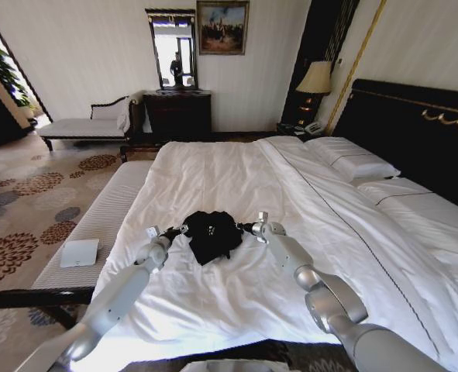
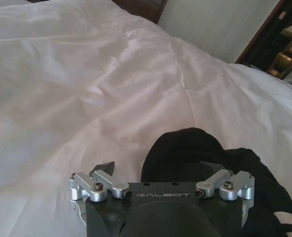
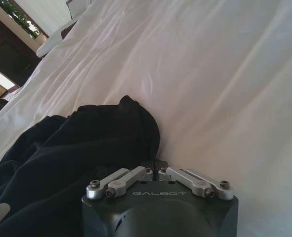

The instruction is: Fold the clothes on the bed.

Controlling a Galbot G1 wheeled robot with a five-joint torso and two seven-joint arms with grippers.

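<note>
The clothes (image 1: 211,235), a black T-shirt, lie bunched in a small heap on the white sheet of the bed (image 1: 236,178), between my two grippers. My left gripper (image 1: 176,230) sits at the heap's left edge. In the left wrist view this gripper (image 2: 158,167) stands open, and the black fabric (image 2: 185,148) lies just past its fingers. My right gripper (image 1: 245,227) is at the heap's right edge. In the right wrist view it (image 3: 154,164) is shut where the rim of the shirt (image 3: 86,148) meets its tips. Bits of white lettering (image 2: 286,219) show.
White pillows (image 1: 351,159) lie at the dark headboard (image 1: 414,124) on the right. A padded bench (image 1: 105,217) with a white box (image 1: 79,252) runs along the bed's left side. Beyond are patterned carpet, a chaise (image 1: 89,124) and a dark dresser (image 1: 178,112).
</note>
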